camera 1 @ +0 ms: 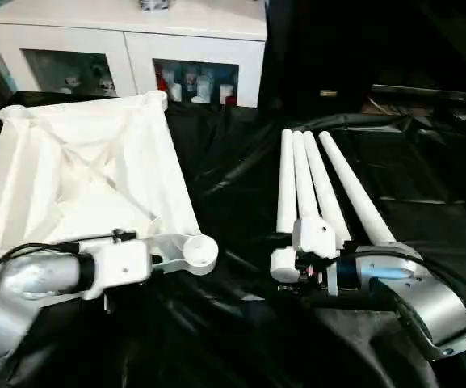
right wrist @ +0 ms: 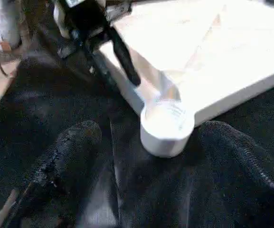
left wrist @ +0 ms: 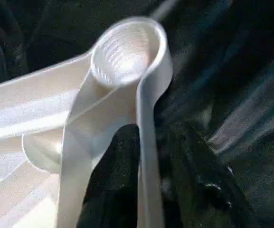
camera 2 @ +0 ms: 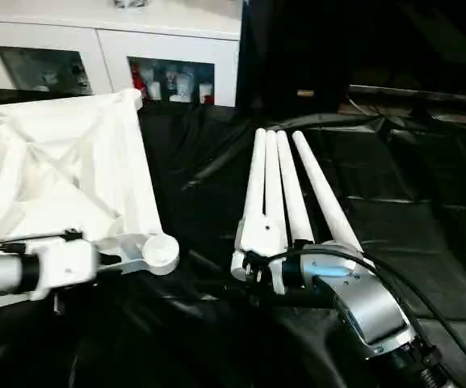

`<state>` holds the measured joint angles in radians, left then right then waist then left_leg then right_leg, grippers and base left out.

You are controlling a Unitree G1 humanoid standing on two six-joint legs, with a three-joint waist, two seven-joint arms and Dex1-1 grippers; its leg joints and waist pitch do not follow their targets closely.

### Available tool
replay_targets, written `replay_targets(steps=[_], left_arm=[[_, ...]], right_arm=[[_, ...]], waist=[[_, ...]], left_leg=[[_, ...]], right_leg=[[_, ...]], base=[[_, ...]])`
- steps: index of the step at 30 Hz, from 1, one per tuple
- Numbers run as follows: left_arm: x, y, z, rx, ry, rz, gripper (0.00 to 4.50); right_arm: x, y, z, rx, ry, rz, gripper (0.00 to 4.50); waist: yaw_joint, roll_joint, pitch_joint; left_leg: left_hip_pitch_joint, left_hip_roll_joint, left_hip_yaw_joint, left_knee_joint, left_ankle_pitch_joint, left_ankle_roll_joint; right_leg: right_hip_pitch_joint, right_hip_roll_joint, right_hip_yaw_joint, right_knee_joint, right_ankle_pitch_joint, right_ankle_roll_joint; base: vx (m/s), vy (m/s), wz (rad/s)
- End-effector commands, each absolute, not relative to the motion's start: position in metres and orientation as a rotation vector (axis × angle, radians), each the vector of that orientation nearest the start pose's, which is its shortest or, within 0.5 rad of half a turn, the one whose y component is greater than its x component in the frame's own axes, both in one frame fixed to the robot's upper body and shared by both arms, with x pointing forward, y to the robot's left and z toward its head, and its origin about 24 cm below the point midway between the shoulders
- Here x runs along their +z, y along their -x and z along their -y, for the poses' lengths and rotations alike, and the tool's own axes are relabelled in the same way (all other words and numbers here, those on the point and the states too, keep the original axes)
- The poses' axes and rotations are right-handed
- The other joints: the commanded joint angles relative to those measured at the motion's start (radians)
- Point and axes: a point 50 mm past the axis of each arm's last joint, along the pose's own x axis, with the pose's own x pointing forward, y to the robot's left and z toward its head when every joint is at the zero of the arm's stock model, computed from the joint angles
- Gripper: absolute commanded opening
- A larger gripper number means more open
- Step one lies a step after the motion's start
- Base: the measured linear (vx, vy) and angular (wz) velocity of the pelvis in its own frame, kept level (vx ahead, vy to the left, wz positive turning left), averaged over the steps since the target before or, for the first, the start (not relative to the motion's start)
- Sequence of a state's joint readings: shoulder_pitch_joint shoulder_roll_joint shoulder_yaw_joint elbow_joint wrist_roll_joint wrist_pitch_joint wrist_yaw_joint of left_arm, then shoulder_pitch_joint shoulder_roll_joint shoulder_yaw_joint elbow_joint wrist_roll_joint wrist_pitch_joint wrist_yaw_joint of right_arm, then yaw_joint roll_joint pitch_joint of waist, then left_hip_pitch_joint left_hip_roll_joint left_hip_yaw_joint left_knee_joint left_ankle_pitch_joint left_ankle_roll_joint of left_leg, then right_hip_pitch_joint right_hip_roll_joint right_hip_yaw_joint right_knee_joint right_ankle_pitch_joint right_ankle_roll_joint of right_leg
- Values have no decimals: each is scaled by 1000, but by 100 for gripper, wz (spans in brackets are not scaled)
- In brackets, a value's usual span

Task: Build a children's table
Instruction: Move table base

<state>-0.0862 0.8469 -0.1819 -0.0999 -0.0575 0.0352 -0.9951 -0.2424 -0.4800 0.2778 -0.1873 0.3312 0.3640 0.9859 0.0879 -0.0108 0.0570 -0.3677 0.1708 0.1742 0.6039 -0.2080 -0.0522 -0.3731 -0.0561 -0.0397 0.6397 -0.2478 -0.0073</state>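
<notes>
The left forearm comes in level from the near left, and the left gripper (camera 1: 164, 260) straddles the rim of the table top (camera 1: 87, 174) just behind its near right corner socket (camera 1: 199, 251); one finger (left wrist: 113, 175) lies inside the rim, the other outside, and whether they press the wall I cannot tell. The top lies underside up on the black sheet (camera 1: 241, 162), ribs showing, its far corner toward the cabinet (camera 1: 128, 36). The right forearm reaches in from the near right, its wrist over the thick ends of three legs (camera 1: 305, 182) lying side by side and fanning toward the near right. The right gripper (right wrist: 141, 137) stands wide apart and empty, pointing across at the socket. Bare black sheet separates the socket from the legs. The sheet is crumpled near the robot. The glass-doored cabinet stands just beyond the top's far edge.
</notes>
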Motion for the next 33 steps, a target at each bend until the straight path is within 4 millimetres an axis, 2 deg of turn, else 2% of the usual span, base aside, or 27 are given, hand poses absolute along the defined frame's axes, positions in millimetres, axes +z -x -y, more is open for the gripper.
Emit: replay_targets(steps=[1,3,4,7,8,10,11,13,14,16,17,19,20,22,25,26,31,33], left_arm=[[95,-236,-217,-1118,-701,-327,147],[108,-240,-220,-1071,-620,-289,158],[108,-240,-220,-1071,-620,-289,158],[120,-242,-224,-1044,-555,-264,181],[124,-242,-225,-1040,-535,-256,195],[133,-244,-221,-1005,-484,-205,211],[134,-245,-221,-1002,-481,-201,221],[134,-248,-215,-972,-488,-190,231],[134,-248,-212,-979,-473,-183,236],[134,-249,-205,-980,-432,-168,249],[134,-248,-198,-997,-402,-152,261],[134,-249,-195,-995,-395,-140,273],[133,-249,-193,-997,-394,-141,278],[132,-248,-191,-999,-396,-141,295],[134,-246,-186,-1031,-370,-142,315],[134,-246,-185,-1034,-367,-144,319],[135,-240,-177,-1093,-343,-157,319],[135,-239,-176,-1102,-352,-162,319]], right_arm=[[104,-248,114,1308,127,-132,375],[110,-258,112,1215,55,-103,404],[110,-258,112,1215,55,-103,404],[112,-274,109,1061,28,-93,420],[111,-279,109,1013,21,-100,444],[109,-293,106,833,-18,-155,450],[108,-294,106,820,-20,-160,450],[104,-303,107,683,-14,-218,450],[105,-305,107,659,-18,-222,450],[107,-313,106,581,-21,-215,450],[107,-320,106,497,-80,-233,450],[105,-324,107,436,-50,-279,450],[104,-324,107,410,-21,-318,450],[101,-324,108,368,-16,-401,450],[100,-322,108,324,-57,-493,450],[100,-323,109,316,-57,-500,450],[96,-321,113,252,-100,-581,450],[94,-319,112,263,-110,-607,450]], waist=[[0,17,-47],[-1,15,-43],[-2,16,-43],[-7,15,-41],[-8,15,-40],[-9,12,-38],[-10,13,-38],[-10,8,-39],[-9,8,-39],[-10,9,-39],[-12,5,-38],[-13,5,-38],[-15,-1,-36],[-19,-1,-34],[-24,-3,-32],[-26,-7,-31],[-28,-7,-27],[-30,-8,-28]], left_leg=[[19,63,-24,-82,-161,16],[17,60,-23,-84,-172,7],[19,61,-24,-85,-174,2],[18,57,-24,-88,-189,-23],[20,57,-23,-88,-192,-28],[19,54,-21,-89,-183,-36],[19,54,-21,-89,-171,-42],[20,52,-19,-88,-140,-51],[17,51,-19,-88,-129,-51],[16,53,-18,-88,-103,-59],[15,50,-18,-87,-90,-62],[14,49,-17,-85,-72,-65],[13,47,-16,-85,-57,-62],[11,44,-17,-85,-45,-60],[13,46,-18,-87,-58,-66],[12,47,-18,-89,-61,-69],[15,48,-16,-91,-74,-90],[15,47,-16,-90,-68,-92]], right_leg=[[26,-84,53,-66,25,-242],[24,-83,53,-69,-14,-243],[22,-82,52,-68,-27,-243],[20,-81,53,-72,-82,-229],[18,-79,53,-74,-88,-221],[16,-77,55,-73,-98,-216],[15,-77,55,-71,-91,-213],[14,-73,54,-70,-59,-204],[18,-75,55,-69,-46,-194],[17,-74,55,-63,-5,-188],[19,-73,55,-61,18,-190],[20,-70,54,-57,56,-193],[22,-65,54,-57,90,-183],[26,-65,54,-56,109,-171],[26,-68,54,-58,87,-163],[27,-68,54,-58,78,-162],[23,-69,55,-59,46,-155],[26,-68,55,-59,58,-151]], base=[[0,0,0],[0,0,0],[0,0,0],[0,0,0],[0,0,0],[0,0,0],[0,0,0],[0,0,0],[0,0,0],[0,0,0],[0,0,0],[0,0,0],[0,0,0],[0,0,0],[0,0,0],[0,0,0],[0,0,0],[0,0,0]])
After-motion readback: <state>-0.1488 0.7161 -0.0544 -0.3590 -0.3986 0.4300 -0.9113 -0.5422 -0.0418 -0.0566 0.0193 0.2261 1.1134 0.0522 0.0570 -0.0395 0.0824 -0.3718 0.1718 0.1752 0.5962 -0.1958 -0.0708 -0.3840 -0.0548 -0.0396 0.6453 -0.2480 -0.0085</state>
